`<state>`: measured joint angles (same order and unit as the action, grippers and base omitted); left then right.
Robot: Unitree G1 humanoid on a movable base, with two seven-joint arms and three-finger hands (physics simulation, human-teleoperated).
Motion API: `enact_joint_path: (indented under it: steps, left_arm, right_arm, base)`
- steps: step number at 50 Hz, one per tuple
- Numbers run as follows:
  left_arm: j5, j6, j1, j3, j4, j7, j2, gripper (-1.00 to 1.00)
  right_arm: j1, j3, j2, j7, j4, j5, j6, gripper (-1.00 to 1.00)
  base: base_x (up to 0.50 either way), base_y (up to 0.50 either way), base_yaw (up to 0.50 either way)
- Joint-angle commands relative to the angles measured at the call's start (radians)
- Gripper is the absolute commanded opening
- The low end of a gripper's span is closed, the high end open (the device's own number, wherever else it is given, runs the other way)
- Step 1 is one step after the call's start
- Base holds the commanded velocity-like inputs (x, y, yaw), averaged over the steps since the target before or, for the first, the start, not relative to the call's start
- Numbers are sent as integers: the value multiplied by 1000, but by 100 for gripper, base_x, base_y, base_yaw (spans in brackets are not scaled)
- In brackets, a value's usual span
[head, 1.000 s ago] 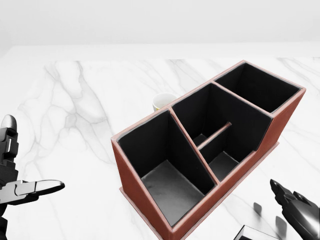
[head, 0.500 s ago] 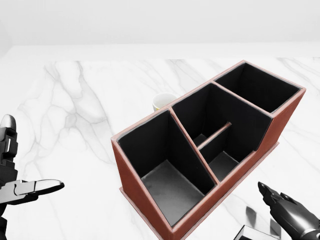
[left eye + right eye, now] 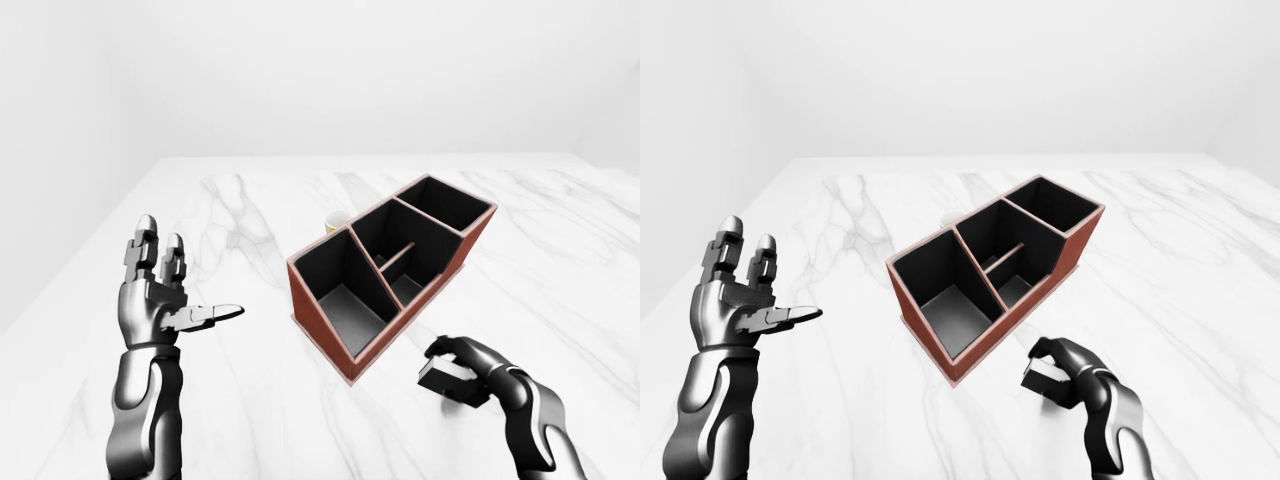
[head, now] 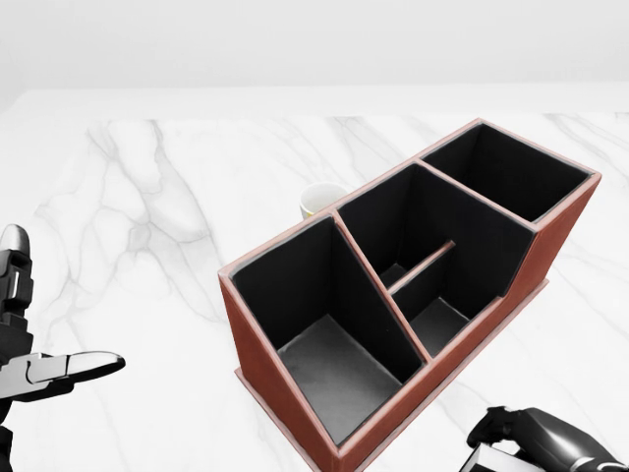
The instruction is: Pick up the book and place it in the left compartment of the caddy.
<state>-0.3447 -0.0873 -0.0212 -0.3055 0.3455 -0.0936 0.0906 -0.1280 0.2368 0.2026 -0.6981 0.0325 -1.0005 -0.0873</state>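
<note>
Right robot hand now curled round half-hidden book, left robot hand splayed

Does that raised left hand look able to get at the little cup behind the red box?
Probably yes. The left hand is open and holds nothing, and bare marble lies between it and the cup, which stands behind the caddy, partly hidden by its wall.
</note>
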Motion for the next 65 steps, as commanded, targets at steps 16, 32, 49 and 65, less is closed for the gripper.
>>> enact_joint_path:
  steps: [16, 32, 49, 65]
  left_arm:
    - [4, 0, 1, 3, 0, 5, 1, 100]
    - [7, 0, -1, 6, -4, 2, -3, 100]
    - [4, 0, -2, 4, 5, 5, -2, 100]
    - [9, 0, -6, 6, 6, 3, -6, 100]
  right_arm:
    - [-16, -11, -7, 0, 80, -4, 0, -100]
    - [-87, 40, -107, 0, 597, -144, 0, -100]
    - [-73, 7, -186, 0, 921, -165, 0, -100]
    - [35, -13, -231, 0, 1015, -246, 0, -100]
  base:
    - [0, 0, 0]
    - [0, 0, 0]
    - [0, 0, 0]
    - [0, 0, 0]
